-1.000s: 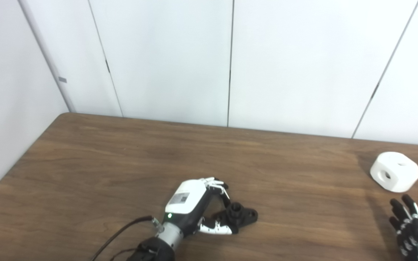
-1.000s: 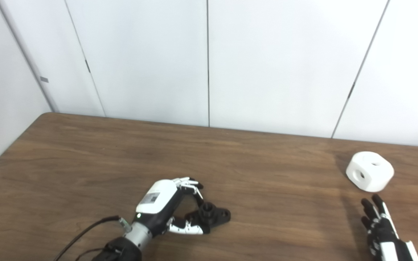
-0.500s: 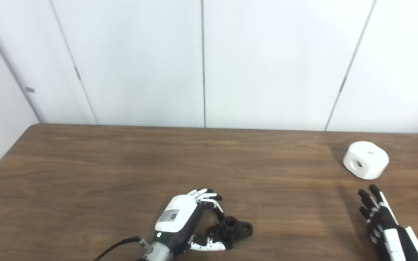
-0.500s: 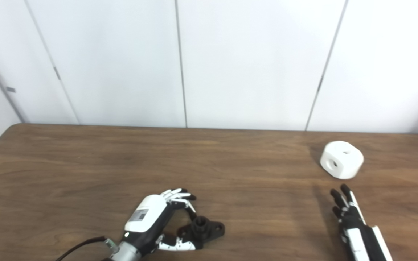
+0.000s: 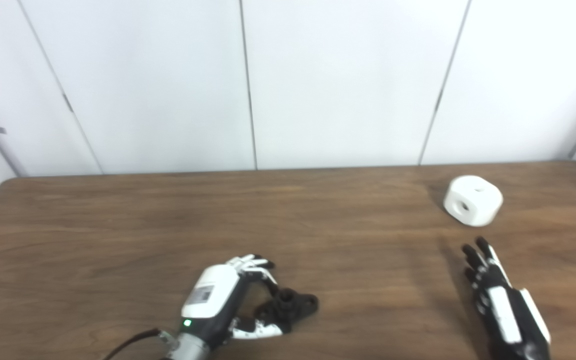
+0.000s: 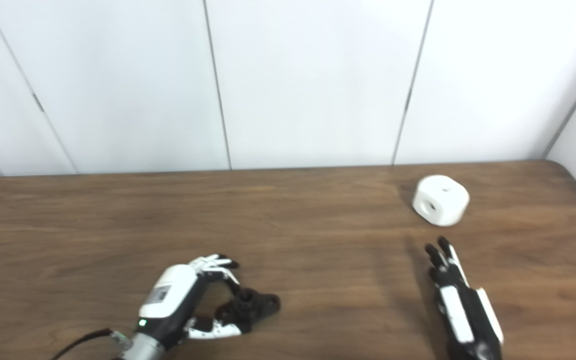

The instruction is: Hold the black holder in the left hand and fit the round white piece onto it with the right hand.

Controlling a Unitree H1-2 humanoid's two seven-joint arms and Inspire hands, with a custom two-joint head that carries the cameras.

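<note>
A humanoid robot's left hand (image 5: 220,297), white-backed with black and white fingers, curls around a small black plastic holder with a raised round collar (image 5: 290,306) lying flat on a dark brown wood-grain table (image 5: 118,230), fingers over the holder's far edge and thumb against its near edge; whether the grip is tight cannot be told, and the holder rests on the tabletop near the front edge, left of centre. The right hand (image 5: 493,290), black with a white strip along its back, hovers low over the table's right side, fingers straight, held close together and pointing away from the robot, grasping nothing. The round white plastic piece with small holes in its top and side (image 5: 472,200) sits on the table beyond those fingertips, apart from them, near the far right corner. Plain white wall panels (image 5: 343,80) stand behind the table
</note>
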